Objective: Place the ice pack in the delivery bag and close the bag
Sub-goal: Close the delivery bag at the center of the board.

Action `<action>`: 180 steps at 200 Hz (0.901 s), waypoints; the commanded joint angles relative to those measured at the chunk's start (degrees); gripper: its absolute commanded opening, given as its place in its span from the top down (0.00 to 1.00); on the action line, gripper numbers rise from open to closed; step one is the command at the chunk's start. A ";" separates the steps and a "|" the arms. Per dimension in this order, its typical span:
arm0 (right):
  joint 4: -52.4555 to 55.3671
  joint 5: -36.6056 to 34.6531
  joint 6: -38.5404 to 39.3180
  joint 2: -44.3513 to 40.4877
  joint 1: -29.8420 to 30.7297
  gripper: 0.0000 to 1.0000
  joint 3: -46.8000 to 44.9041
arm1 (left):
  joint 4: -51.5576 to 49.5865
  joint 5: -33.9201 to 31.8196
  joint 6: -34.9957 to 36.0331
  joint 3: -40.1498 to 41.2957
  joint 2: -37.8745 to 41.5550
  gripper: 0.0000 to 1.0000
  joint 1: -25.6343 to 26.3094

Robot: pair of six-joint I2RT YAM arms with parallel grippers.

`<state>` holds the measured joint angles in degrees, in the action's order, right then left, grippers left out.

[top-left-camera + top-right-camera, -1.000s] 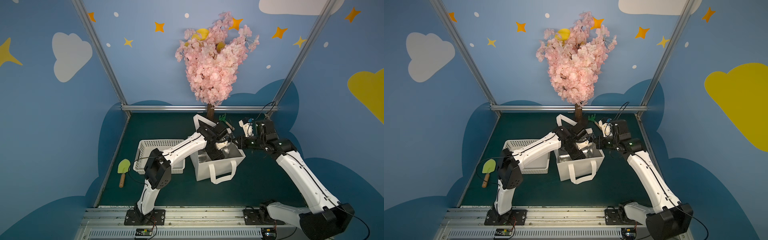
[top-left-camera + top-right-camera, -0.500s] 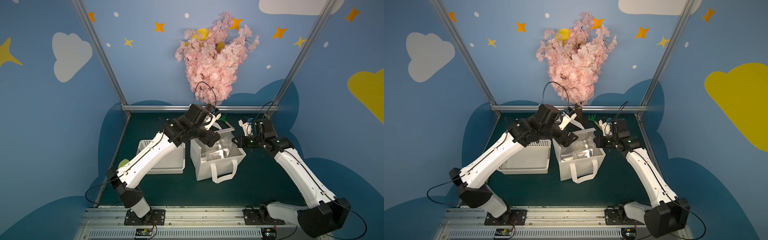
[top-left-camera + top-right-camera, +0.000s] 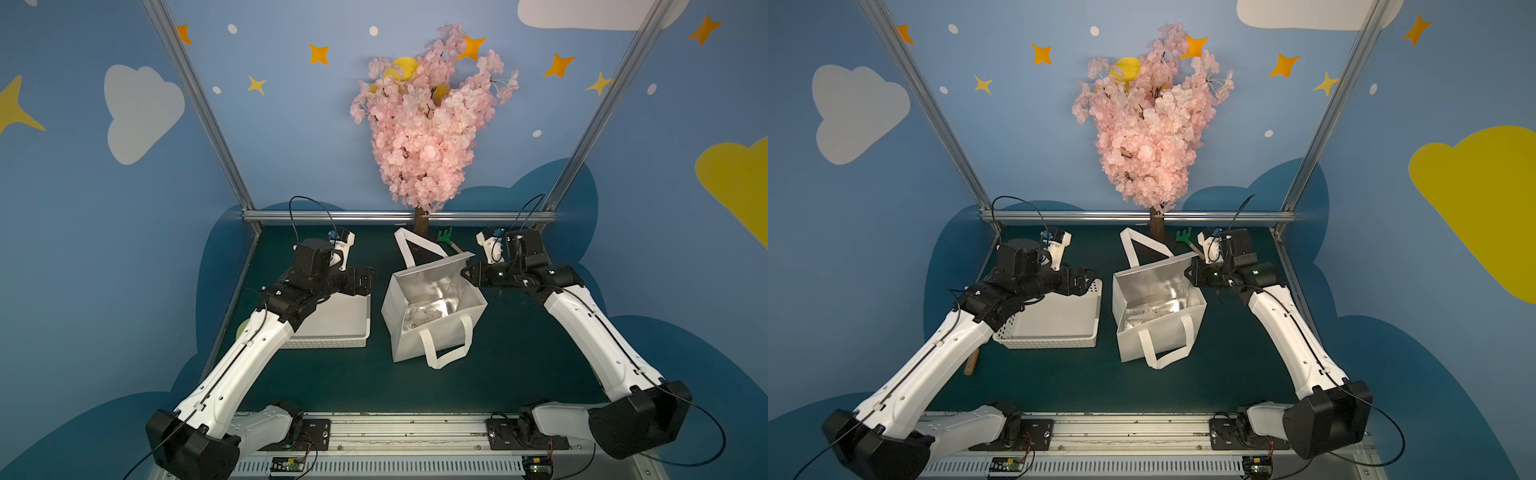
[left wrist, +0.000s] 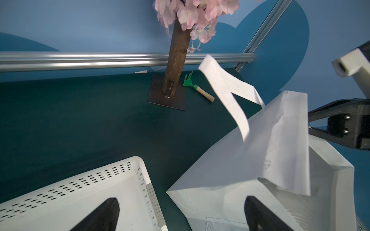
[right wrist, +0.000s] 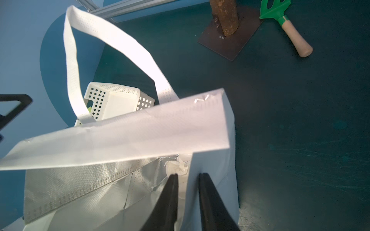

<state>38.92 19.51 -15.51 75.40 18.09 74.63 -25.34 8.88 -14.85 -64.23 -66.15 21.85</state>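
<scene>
Now empty, your left tool (image 4: 182, 200) has pulled out of the bag (image 3: 405, 345).
It hangs wide open above the basket (image 3: 324, 343). A mottled patch on the foil floor is probably the ice pack (image 3: 419, 318), so the drop looks done. Your right tool (image 5: 187, 174) straddles the rim, jaws barely parted; whether it grips, you cannot tell.
</scene>
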 commanded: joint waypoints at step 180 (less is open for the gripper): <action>12.32 -18.35 2.22 -20.53 35.46 0.52 -6.77 | 27.63 20.26 -5.40 6.97 -15.72 0.00 -7.87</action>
<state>50.48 6.76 -11.79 53.23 46.96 69.80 0.73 24.84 -20.67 -55.86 -81.73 14.13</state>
